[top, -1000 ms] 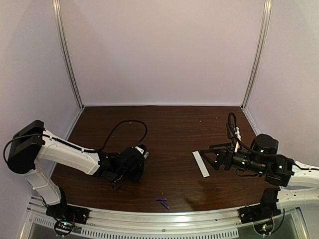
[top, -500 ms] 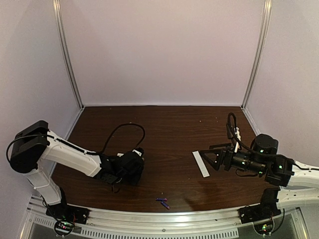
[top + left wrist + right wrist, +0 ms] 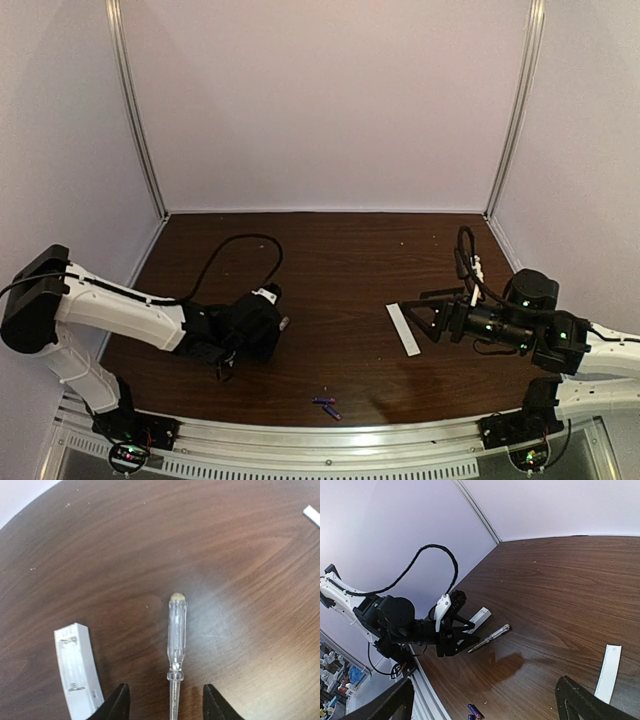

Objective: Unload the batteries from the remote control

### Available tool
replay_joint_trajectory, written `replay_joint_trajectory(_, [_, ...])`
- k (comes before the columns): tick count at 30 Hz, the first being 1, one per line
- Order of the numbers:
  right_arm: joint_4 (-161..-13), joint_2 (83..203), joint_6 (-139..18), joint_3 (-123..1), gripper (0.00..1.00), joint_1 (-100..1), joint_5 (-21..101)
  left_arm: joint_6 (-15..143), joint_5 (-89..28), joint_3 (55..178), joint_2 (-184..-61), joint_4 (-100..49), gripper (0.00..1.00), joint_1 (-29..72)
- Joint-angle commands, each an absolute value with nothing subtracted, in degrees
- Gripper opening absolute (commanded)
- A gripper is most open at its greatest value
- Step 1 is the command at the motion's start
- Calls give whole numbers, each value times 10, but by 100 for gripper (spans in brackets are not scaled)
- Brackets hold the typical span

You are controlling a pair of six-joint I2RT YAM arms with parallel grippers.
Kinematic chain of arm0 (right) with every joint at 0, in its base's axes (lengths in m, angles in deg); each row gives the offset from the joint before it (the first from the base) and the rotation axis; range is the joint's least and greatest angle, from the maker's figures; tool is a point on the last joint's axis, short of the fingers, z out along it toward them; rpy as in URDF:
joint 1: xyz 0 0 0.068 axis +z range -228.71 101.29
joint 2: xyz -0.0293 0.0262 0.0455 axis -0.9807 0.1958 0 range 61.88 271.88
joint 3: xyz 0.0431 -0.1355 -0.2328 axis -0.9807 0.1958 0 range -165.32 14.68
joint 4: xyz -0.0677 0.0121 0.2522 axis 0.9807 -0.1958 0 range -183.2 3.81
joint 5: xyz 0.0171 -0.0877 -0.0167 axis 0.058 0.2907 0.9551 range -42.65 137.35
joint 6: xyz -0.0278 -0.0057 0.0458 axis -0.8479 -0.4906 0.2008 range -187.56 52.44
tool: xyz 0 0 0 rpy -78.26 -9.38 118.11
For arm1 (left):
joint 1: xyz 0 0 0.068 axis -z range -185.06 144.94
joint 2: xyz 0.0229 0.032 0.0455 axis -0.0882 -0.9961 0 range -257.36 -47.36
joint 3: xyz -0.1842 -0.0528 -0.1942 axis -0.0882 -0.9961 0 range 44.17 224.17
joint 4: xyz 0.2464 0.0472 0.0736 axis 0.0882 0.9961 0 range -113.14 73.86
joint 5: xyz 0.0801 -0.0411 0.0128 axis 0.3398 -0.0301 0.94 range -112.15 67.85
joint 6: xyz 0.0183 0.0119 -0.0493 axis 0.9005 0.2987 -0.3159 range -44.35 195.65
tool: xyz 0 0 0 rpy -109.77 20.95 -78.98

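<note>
Batteries (image 3: 325,405), two tiny blue-purple cylinders, are seen lying together on the dark wooden table (image 3: 340,260) near its front edge, between the two arms and outside the remote. The slim white rectangular plastic remote control (image 3: 77,672) is laid flat on the table with its recessed bay turned up, just beside the left gripper (image 3: 165,686). The jaws of that gripper are held partly apart and nothing is gripped. The clear-handled metal screwdriver (image 3: 176,635) is laid on the wood with its thin shaft between the fingers, and a gap is seen on each side. The right gripper (image 3: 485,681) is spread wide and nothing is held by it. The flat white cover strip (image 3: 608,672) is found close beside one of its fingers.
</note>
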State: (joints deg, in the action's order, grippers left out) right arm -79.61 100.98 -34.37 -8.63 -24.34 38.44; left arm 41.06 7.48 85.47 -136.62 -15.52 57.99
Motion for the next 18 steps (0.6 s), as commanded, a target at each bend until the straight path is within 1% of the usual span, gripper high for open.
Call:
replay_joint_trajectory(1, [-802, 1002, -344, -83, 100, -240, 389, 443, 141, 874, -1291, -117, 57, 575])
replay_joint_trajectory(5, [-801, 1003, -343, -82, 100, -240, 389, 473, 182, 876, -1231, -94, 65, 548])
replay_joint_trajectory(8, [-799, 1005, -344, -83, 100, -240, 386, 498, 190, 859, -1188, -120, 71, 509])
replay_joint_trajectory(11, [-800, 1003, -343, -82, 100, -240, 386, 520, 192, 841, -1154, -151, 79, 470])
replay_joint_trajectory(14, [-797, 1003, -343, -81, 100, -240, 381, 547, 176, 831, -1129, -181, 90, 428])
replay_joint_trajectory(18, [-793, 1008, -341, -81, 100, -240, 377, 572, 166, 825, -1108, -208, 97, 374])
